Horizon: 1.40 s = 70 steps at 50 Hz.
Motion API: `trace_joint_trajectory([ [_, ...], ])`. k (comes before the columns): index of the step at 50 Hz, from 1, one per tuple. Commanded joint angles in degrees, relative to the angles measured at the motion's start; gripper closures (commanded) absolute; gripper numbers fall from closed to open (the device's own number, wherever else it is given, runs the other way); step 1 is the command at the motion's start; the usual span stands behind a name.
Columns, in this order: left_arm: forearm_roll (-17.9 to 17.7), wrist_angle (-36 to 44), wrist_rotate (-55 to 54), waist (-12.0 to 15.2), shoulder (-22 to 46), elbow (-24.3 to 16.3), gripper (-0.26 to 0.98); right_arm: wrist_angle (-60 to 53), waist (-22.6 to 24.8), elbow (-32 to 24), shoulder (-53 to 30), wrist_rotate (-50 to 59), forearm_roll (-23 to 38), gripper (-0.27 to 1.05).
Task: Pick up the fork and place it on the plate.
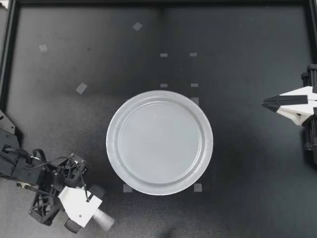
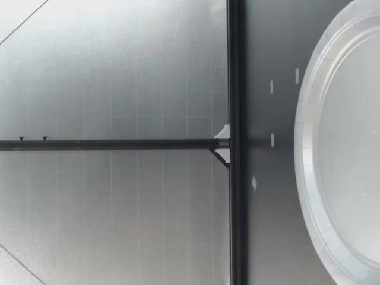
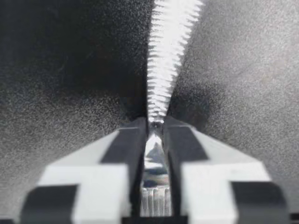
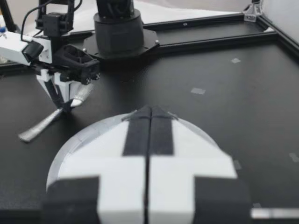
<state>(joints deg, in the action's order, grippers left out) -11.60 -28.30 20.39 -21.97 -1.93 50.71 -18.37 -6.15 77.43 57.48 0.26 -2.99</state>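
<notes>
The dark desk (image 1: 247,163) carries a pale grey plate (image 1: 159,143) near its middle. Small tape squares (image 1: 164,55) lie at the plate's 12 o'clock and 10 o'clock, and two more meet its rim at 5 and 7 o'clock.

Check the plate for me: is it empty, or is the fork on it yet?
Empty. The plate shows bare in the top view; the fork is clamped in my left hand, off to the plate's side.
</notes>
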Motion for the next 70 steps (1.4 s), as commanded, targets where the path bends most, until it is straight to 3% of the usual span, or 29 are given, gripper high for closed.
trace_joint_trajectory([
  [1,0.09,0.26,-0.09,-0.18,-1.23,-0.62,0.71,-0.62,-0.26,-0.62,-0.26,0.00,-0.09,0.79],
  [12,1.67,2.81,-0.97,0.97,-6.86,-4.22,0.74,-1.32,-0.26,-1.85,-0.26,-0.09,-0.09,0.79],
  [19,2.02,9.14,-4.57,6.77,-15.21,-6.59,0.74,0.00,-0.62,-5.36,-1.67,-3.43,1.41,0.79],
  [27,1.32,31.46,-10.55,13.36,-24.43,-5.10,0.74,6.24,-3.08,-11.34,-4.48,-18.11,7.82,0.79],
  [33,-4.04,52.29,-19.42,17.75,-30.23,-1.23,0.75,8.35,-3.52,-15.82,-6.94,-33.49,13.71,0.78],
  [38,-10.11,63.90,-29.00,18.63,-32.17,2.64,0.75,8.35,-4.22,-18.46,-9.67,-44.74,14.85,0.70],
  [42,-14.06,68.47,-39.29,18.63,-31.90,5.27,0.75,8.00,-5.19,-19.86,-12.48,-51.50,14.85,0.55],
  [47,-15.91,68.64,-53.96,18.63,-29.97,7.03,0.75,4.04,-7.12,-20.83,-16.79,-58.45,14.94,0.26],
  [50,-15.47,68.47,-64.07,18.63,-27.33,7.47,0.75,-1.58,-8.53,-20.83,-19.86,-64.69,15.03,0.08],
  [52,-14.68,67.94,-68.55,18.54,-25.84,7.38,0.75,-5.98,-9.05,-21.01,-22.06,-68.91,15.03,0.03],
  [57,-10.72,65.21,-78.84,18.63,-21.27,5.36,0.75,-14.68,-9.14,-21.97,-27.42,-78.75,14.94,0.05],
  [66,-1.23,64.78,-88.86,18.63,-14.68,-2.46,0.75,-26.46,-8.79,-25.66,-40.17,-91.58,14.94,0.06],
  [70,0.26,64.86,-91.41,18.63,-13.45,-3.78,0.75,-29.62,-8.61,-27.51,-44.38,-92.90,14.94,0.06],
])
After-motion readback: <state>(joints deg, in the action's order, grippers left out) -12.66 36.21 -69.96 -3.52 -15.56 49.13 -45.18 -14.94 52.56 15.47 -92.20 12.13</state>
